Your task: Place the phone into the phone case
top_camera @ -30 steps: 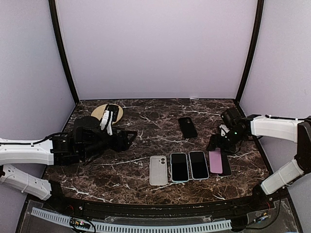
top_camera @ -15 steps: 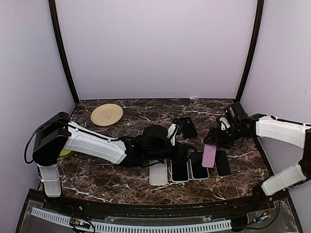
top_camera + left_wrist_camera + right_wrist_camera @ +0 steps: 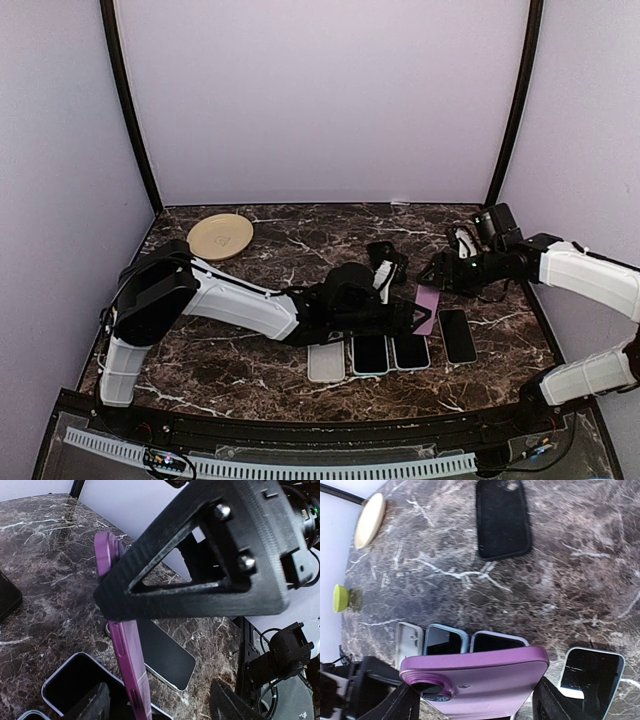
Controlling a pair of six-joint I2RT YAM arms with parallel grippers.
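Note:
My right gripper [image 3: 437, 282] [image 3: 475, 702] is shut on a purple phone case [image 3: 428, 304] [image 3: 480, 680] and holds it tilted above the table, camera ring to the left. Its thin edge [image 3: 125, 645] shows in the left wrist view. A bare black phone [image 3: 457, 335] [image 3: 165, 655] [image 3: 592, 675] lies flat on the marble just right of the case. My left gripper [image 3: 404, 318] [image 3: 160, 702] reaches in from the left, open, with the case's lower end close to its left finger [image 3: 92, 705].
In a row near the front lie a white case [image 3: 326, 362] [image 3: 409, 642] and two cased phones [image 3: 368, 353] [image 3: 410, 350]. A black case [image 3: 385, 255] [image 3: 502, 517] lies further back. A tan plate [image 3: 220, 236] sits at the back left.
The right gripper has lifted the purple case off the bare phone and carried it up and left. The left arm has swung from the left side across to the case.

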